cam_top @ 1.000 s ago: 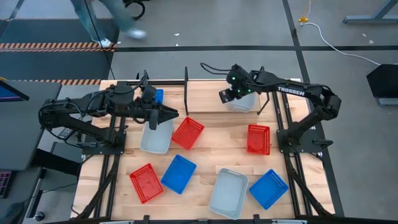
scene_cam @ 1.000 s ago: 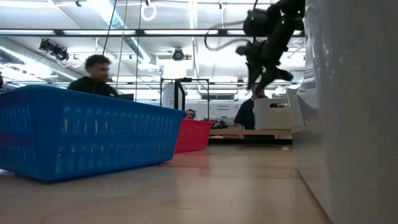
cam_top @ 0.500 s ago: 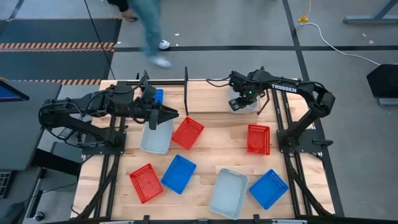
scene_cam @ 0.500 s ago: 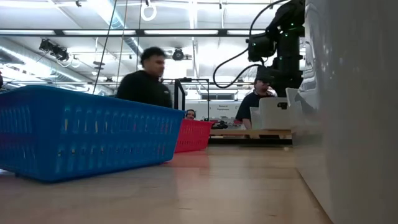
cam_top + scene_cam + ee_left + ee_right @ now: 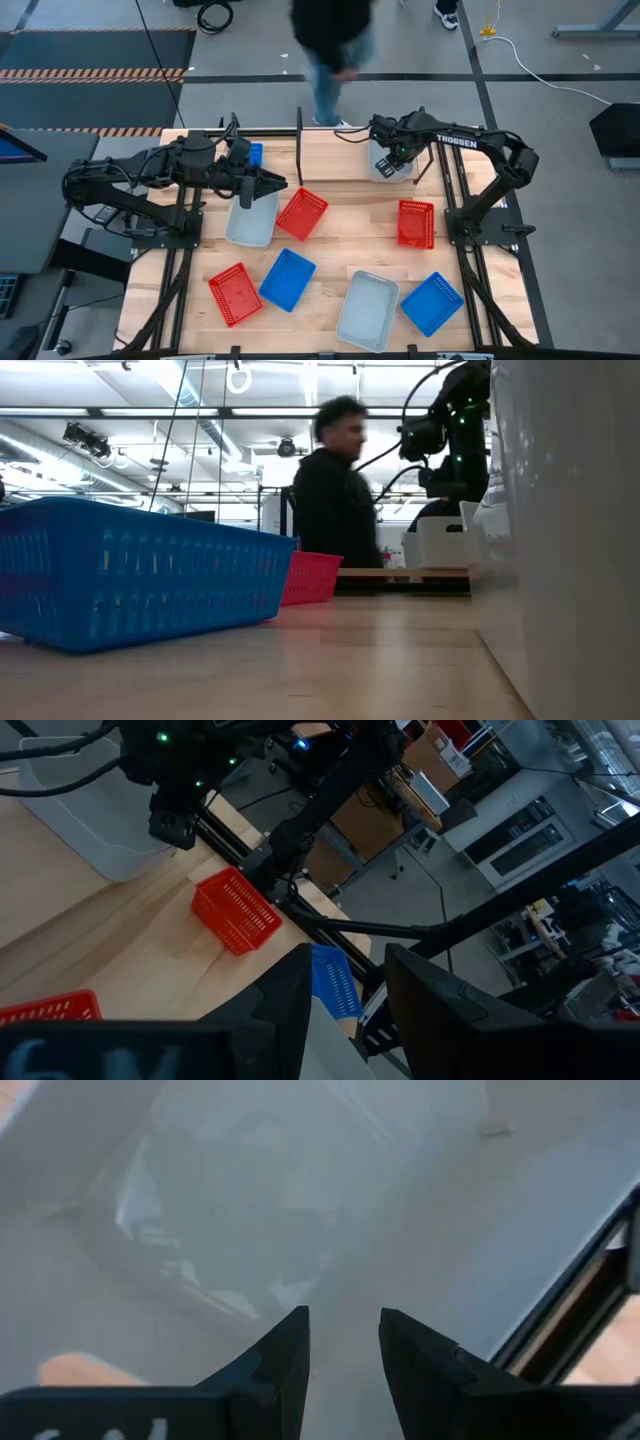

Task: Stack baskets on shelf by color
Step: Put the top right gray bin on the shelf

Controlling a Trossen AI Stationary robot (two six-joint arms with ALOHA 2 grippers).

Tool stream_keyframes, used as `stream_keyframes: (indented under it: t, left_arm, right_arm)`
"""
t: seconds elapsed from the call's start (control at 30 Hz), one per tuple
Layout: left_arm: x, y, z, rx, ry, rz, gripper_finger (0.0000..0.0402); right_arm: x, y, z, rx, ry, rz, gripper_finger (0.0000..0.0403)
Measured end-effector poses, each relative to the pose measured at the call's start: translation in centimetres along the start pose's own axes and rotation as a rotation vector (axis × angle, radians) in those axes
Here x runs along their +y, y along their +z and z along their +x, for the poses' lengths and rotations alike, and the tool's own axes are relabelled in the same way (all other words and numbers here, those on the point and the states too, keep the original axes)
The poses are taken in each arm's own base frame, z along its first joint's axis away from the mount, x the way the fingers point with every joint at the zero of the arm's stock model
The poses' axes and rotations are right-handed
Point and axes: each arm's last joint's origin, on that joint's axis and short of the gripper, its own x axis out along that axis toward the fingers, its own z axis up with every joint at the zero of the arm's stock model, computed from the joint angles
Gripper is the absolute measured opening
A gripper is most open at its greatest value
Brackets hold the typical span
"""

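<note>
A pale white basket (image 5: 392, 168) sits at the table's far right, beside the shelf's black posts (image 5: 300, 140). My right gripper (image 5: 343, 1348) points down over its inside, open, with nothing between the fingers. My left gripper (image 5: 345, 1010) hovers open and nearly level above another white basket (image 5: 250, 218) at the left. A blue basket (image 5: 256, 154) lies at the far left under that arm. Loose on the table are red baskets (image 5: 302, 213) (image 5: 416, 223) (image 5: 234, 293), blue ones (image 5: 287, 279) (image 5: 432, 302) and a white one (image 5: 367, 310).
Black rails (image 5: 455, 200) run along both sides of the wooden table. A person (image 5: 330, 40) walks past just beyond the far edge. In the low view a blue basket (image 5: 140, 585) and a white wall (image 5: 570, 540) stand close to the camera.
My right gripper has tipped from a slant to pointing almost straight down. It has sunk a little and gone toward the table's right edge, over the white basket at the far right. Behind the table a person has walked from left to right.
</note>
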Motion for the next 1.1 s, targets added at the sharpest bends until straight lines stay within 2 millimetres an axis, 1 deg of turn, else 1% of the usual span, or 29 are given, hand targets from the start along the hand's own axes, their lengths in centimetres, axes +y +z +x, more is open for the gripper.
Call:
stream_keyframes:
  t: [0.17,0.4,0.57,0.93,1.1]
  left_arm:
    - [0.0,0.0,0.0,0.000,0.000,-0.004,0.0135]
    - [0.0,0.0,0.0,0.000,0.000,-0.006,0.0135]
    - [0.0,0.0,0.0,0.000,0.001,-0.006,0.0135]
    - [0.0,0.0,0.0,0.000,0.000,-0.007,0.0135]
    - [0.0,0.0,0.0,0.002,0.001,-0.027,0.0135]
  right_arm:
    - [-1.0,0.3,0.2,-0.025,-0.096,0.027,0.0127]
    - [-2.1,0.7,0.5,-0.021,-0.116,0.067,0.0127]
    - [-2.1,1.0,0.5,-0.046,-0.104,0.082,0.0127]
    - [-2.0,2.2,0.5,-0.161,-0.058,0.184,0.0127]
    - [-2.2,2.7,1.3,-0.213,-0.041,0.222,0.0128]
